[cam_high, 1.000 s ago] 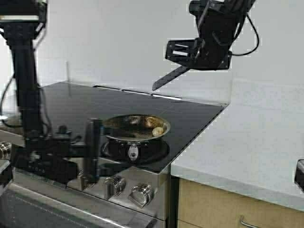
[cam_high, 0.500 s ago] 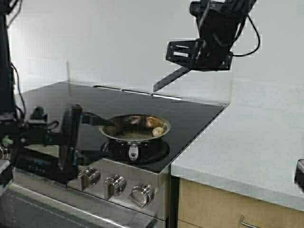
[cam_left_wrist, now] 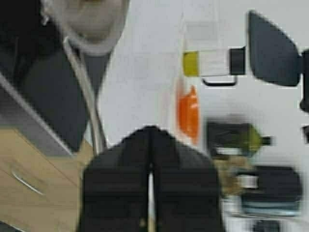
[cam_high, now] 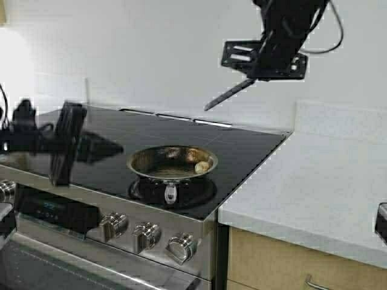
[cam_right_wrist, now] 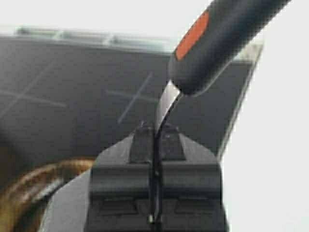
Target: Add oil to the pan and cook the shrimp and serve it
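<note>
While the pan (cam_high: 172,164) sits on the front burner at lower centre of the high view, cooking looks well under way and serving is still to come. At the left edge the left hand (cam_high: 63,143), blurred, hovers over the stove's front left corner; its wrist view shows the fingers (cam_left_wrist: 125,179) pressed together with nothing between them. That same view catches one oil jug (cam_left_wrist: 212,62), yellow liquid inside and black lid on, lying beyond the hand on a white tabletop (cam_left_wrist: 145,72), with one orange bowl (cam_left_wrist: 188,113) and some dark bottles nearby, too blurred to count. In the pan, one pale shrimp (cam_high: 202,165) can be made out against the right wall; any others are too small to tell. The browned, glossy inside suggests oil is already in, though that is a judgement. At upper right the right hand (cam_high: 254,75) hangs high above the stove's back edge, clamped on the thin metal neck of one spatula (cam_high: 228,95), whose black and orange handle (cam_right_wrist: 219,38) fills its wrist view. At least four knobs (cam_high: 145,234) line the stove front. What appears left: finishing the shrimp and moving it to a dish.
</note>
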Controlling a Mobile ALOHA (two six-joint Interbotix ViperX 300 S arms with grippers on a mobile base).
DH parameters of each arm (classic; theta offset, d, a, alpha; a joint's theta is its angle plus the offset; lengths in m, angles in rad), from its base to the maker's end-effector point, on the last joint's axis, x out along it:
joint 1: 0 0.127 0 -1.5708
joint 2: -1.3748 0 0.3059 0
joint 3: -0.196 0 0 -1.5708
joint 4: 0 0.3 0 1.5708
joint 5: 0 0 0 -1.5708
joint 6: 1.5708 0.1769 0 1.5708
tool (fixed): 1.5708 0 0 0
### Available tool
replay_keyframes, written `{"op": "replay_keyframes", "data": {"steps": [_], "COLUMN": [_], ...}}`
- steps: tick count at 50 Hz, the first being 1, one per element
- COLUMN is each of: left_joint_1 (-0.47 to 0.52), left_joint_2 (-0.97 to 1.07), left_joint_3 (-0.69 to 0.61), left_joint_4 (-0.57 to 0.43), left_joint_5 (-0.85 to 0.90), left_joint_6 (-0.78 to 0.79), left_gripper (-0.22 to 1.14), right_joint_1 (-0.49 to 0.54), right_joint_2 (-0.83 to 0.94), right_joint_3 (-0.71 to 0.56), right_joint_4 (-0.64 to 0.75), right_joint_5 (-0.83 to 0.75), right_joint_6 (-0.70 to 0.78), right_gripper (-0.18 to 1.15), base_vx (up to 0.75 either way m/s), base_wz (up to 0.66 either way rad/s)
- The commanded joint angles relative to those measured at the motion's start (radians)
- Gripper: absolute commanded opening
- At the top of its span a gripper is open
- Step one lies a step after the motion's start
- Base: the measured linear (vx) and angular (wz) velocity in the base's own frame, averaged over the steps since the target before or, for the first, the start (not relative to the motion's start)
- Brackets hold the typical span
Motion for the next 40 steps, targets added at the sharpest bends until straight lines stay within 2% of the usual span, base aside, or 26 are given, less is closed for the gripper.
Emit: {"op": "replay_keyframes", "data": {"steps": [1, 7, 14, 22, 29, 40], "left_joint_1": [0.003, 0.002, -0.011, -0.041, -0.087, -0.101], "left_joint_2": [-0.195, -0.377, -0.603, -0.758, -0.811, -0.822], "left_joint_3": [0.044, 0.086, 0.086, 0.055, 0.04, 0.043], "left_joint_4": [-0.048, -0.103, -0.098, 0.026, 0.175, 0.184], "left_joint_5": [0.164, 0.36, 0.653, 0.928, 0.956, 0.969], "left_joint_6": [0.031, 0.041, 0.046, 0.051, 0.037, 0.006], "left_gripper": [0.06, 0.06, 0.06, 0.06, 0.06, 0.06], "right_joint_1": [-0.069, -0.164, -0.296, -0.453, -0.634, -0.914], "right_joint_2": [-0.107, -0.175, -0.244, -0.311, -0.324, -0.27], "right_joint_3": [-0.009, -0.011, -0.018, -0.018, -0.049, -0.115], "right_joint_4": [0.018, 0.02, 0.015, -0.035, -0.133, -0.38], "right_joint_5": [0.176, 0.359, 0.569, 0.706, 0.893, 1.118], "right_joint_6": [-0.034, -0.086, -0.109, -0.121, -0.121, -0.11], "right_gripper": [0.08, 0.08, 0.08, 0.08, 0.08, 0.08], "base_vx": [0.0, 0.0, 0.0, 0.0, 0.0, 0.0], "base_wz": [0.0, 0.0, 0.0, 0.0, 0.0, 0.0]}}
